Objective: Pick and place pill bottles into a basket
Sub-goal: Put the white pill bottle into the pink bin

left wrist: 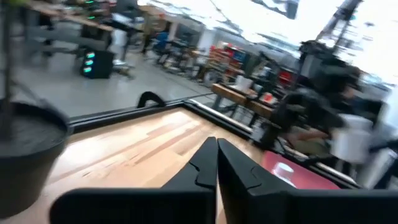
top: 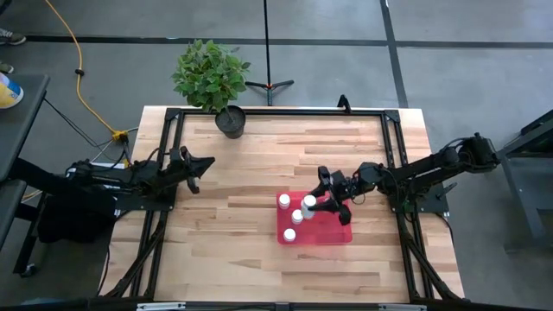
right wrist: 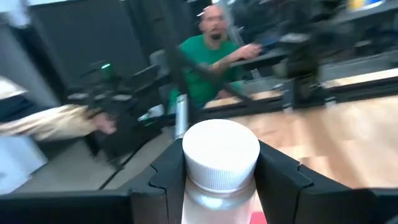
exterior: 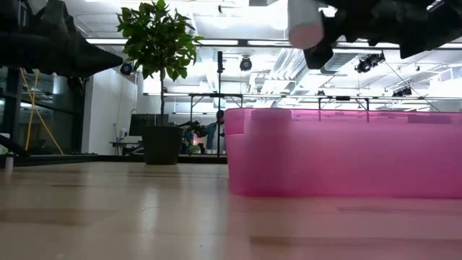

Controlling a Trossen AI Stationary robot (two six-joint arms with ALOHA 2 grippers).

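Above the red basket (top: 333,231), right of table centre, the right gripper (top: 327,198) pinches one pill bottle (top: 310,202) between its two fingers. The right wrist view shows this bottle (right wrist: 220,163) upright, with the fingers (right wrist: 168,168) pressed against both of its sides; its lower body is cut off at the frame edge. From the low view, the held bottle (exterior: 305,24) hangs clear of the basket rim (exterior: 339,114), and only its lower end is visible against the dark gripper.

Three further bottles stand inside the basket: one at the far left corner (top: 283,199), one near the middle (top: 297,216) and one at the near left corner (top: 289,234). The translucent wall in the low view blurs them into pale shapes, so separate bottles cannot be told apart there.

At the table's left side, the left gripper (top: 204,162) hangs well apart from the basket, its fingers (left wrist: 233,168) pressed together. A potted plant (top: 226,114) stands at the far edge of the table (top: 216,242). Beyond the table, a person in a green shirt (right wrist: 214,65) appears, motion-blurred.
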